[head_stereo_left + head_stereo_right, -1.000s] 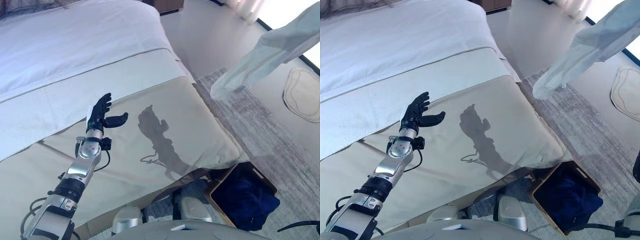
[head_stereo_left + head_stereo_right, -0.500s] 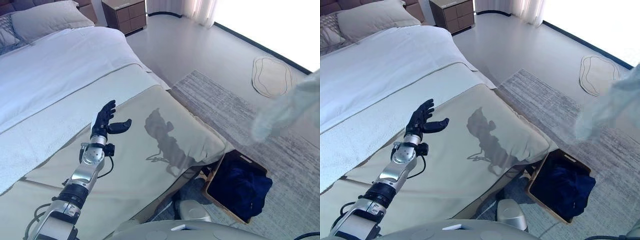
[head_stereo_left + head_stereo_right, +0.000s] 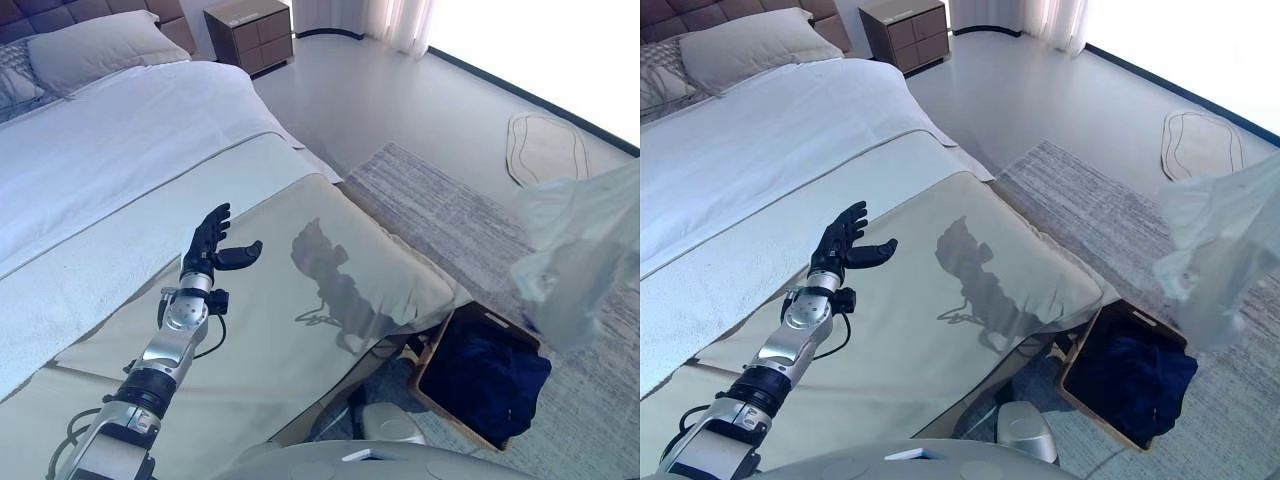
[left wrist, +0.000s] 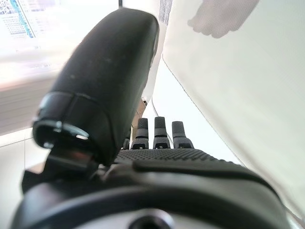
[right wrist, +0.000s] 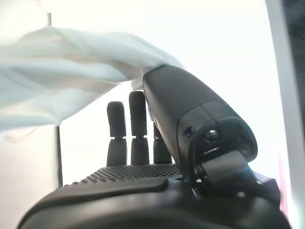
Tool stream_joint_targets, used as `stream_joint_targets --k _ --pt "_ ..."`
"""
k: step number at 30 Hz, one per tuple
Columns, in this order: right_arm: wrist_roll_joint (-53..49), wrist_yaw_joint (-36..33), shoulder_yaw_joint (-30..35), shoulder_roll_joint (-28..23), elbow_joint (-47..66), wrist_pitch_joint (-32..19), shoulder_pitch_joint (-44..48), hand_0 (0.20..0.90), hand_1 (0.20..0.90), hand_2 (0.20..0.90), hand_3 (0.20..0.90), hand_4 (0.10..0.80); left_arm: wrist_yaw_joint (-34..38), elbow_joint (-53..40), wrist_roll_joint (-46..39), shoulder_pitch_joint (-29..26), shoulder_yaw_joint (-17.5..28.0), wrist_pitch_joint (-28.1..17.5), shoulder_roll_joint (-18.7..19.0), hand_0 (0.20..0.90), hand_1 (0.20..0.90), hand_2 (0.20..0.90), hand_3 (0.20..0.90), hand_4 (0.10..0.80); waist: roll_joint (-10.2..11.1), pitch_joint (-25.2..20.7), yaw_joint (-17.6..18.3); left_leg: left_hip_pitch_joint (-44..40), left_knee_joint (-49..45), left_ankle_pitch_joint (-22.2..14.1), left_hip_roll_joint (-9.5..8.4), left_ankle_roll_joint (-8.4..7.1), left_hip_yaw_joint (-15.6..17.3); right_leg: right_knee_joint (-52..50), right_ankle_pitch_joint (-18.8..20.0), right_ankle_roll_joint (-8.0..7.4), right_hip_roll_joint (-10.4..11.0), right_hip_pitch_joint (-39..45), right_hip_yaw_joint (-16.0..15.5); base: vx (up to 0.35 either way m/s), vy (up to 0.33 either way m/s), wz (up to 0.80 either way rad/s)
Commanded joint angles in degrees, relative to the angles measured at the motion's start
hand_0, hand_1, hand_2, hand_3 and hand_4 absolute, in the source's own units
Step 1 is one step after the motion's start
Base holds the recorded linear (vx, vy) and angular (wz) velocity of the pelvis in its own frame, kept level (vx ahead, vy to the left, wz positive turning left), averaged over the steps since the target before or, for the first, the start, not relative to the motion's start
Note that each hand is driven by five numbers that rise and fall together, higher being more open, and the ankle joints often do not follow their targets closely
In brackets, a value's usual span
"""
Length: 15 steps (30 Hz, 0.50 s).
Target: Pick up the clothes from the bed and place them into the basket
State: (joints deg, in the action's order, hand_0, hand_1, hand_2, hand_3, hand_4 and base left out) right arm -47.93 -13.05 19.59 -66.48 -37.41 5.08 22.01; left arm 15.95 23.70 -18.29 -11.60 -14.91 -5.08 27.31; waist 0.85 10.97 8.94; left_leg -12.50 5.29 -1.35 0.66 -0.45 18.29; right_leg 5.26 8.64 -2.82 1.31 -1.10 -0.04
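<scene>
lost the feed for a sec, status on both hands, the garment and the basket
Left hand open, idle over the bed. Right hand pinching the pale garment, hanging over the rug, right of the basket. Dark clothes already inside. Nothing in the way.

Wooden nightstand (image 3: 249, 34) with two drawers stands far beyond the raised left hand, past the head of the mattress. Pale pillow (image 3: 95, 49) lies well ahead of that hand, against a dark tufted headboard (image 3: 70, 12). Grey striped rug (image 3: 450, 215) spreads over the floor off to the hand's right. Small oval mat (image 3: 546, 148) lies farther right, near the bright window. Sheer curtains (image 3: 365, 14) hang beside the nightstand.
</scene>
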Motion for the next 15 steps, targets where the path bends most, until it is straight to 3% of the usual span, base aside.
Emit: stream_joint_targets --k 1,10,15 --pt "3.40 3.75 1.83 -1.16 5.01 -3.91 -1.14 0.300 0.300 0.300 0.200 0.100 0.95 0.82 2.29 -3.58 0.19 -3.94 1.99 0.900 0.900 0.900 0.900 0.800 2.14 -8.37 1.16 2.33 -0.66 -2.40 2.51 -1.75 -3.63 -1.40 -6.16 -2.65 1.37 5.18 -0.95 -0.025 -0.002 -0.06" --pt "7.20 6.05 -1.33 10.27 8.87 -1.87 -5.48 0.300 0.300 0.300 0.200 0.100 1.78 0.41 2.79 -5.18 -0.06 -2.10 0.57 0.900 0.900 0.900 0.900 0.800 1.29 -7.08 2.39 1.56 -0.98 -2.71 2.55 -1.42 -1.77 -1.36 -5.54 -2.91 1.49 4.83 0.07 -0.007 0.000 -0.13" --pt "10.52 5.43 -2.48 13.34 9.53 -0.22 -7.16 0.300 0.300 0.300 0.200 0.100 2.50 -0.64 3.20 -5.01 0.00 -1.25 0.27 0.900 0.900 0.900 0.900 0.800 1.07 -6.55 2.63 1.83 -1.23 -2.70 2.64 -1.41 -1.26 -1.61 -5.49 -2.96 1.53 4.30 0.11 -0.011 -0.005 -0.06"
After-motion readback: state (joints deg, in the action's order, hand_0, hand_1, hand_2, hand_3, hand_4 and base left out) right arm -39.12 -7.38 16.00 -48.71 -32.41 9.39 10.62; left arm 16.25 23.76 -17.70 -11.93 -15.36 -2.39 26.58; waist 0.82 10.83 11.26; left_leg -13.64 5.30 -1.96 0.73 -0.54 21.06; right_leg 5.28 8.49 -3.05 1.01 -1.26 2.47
